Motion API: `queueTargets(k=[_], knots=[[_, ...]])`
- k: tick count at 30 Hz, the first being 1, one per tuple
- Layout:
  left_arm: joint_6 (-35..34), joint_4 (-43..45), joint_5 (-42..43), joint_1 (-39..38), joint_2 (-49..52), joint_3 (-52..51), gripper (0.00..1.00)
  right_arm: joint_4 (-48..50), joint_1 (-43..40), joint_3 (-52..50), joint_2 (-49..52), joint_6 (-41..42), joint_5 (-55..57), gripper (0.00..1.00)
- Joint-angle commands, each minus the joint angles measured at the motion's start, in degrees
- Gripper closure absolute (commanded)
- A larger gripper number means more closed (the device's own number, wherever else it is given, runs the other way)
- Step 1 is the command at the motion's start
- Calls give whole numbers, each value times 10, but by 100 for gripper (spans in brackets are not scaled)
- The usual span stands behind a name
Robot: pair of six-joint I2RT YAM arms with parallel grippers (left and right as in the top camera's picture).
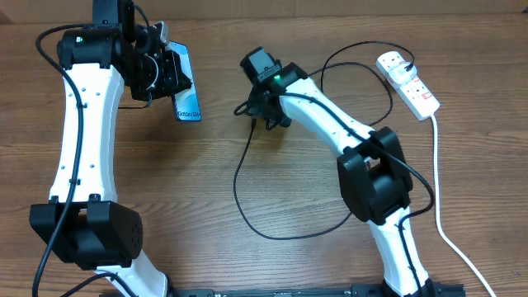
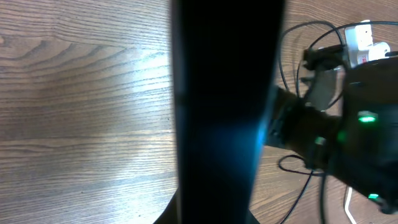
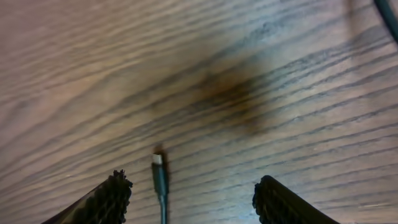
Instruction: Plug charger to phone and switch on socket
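Right, the right pincer (image 3: 194,198) is spread wide and low over the wooden table (image 3: 261,68), and it has hold of nothing. Its two ridged black fingertips (image 3: 115,196) stand well apart at the bottom of the wrist view. Between them lies the charger (image 3: 160,183), closer to the left-hand fingertip than the right-hand one, touching neither. The small metal tip points away from the pincer and lies flat on the wood.

From overhead, the thin black cable drops away from this pincer, swings in a big loop across the table towards the arm's base, then climbs back behind the arm. It ends up at the socket (image 1: 410,82), which lies well off to the pincer's outer side, near the table's far right. A thick white lead (image 1: 437,173) trails from the socket down that edge.

Over to the left pincer (image 1: 167,73): it's closed on the phone (image 1: 188,97). It grips it around the middle of its long side, and the blue screen pokes out below it at a tilt. In its own wrist view the phone is a dark blurred slab filling the middle, so close that the fingers can't be seen. The two pincers are near each other, with open table between them.
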Motion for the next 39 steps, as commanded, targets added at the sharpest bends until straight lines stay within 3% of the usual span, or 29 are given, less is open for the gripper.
queueTargets(k=[1, 11, 30, 34, 39], knots=[[9, 3, 7, -4, -2, 5, 96, 0, 31, 9, 4, 17, 50, 35], [9, 3, 7, -4, -2, 5, 96, -13, 45, 8, 35, 40, 47, 56], [9, 3, 7, -4, -2, 5, 96, -11, 46, 6, 58, 36, 33, 59], [9, 2, 7, -4, -2, 5, 96, -23, 46, 6, 69, 36, 33, 66], [9, 3, 7, -4, -2, 5, 96, -43, 46, 5, 75, 36, 25, 85]])
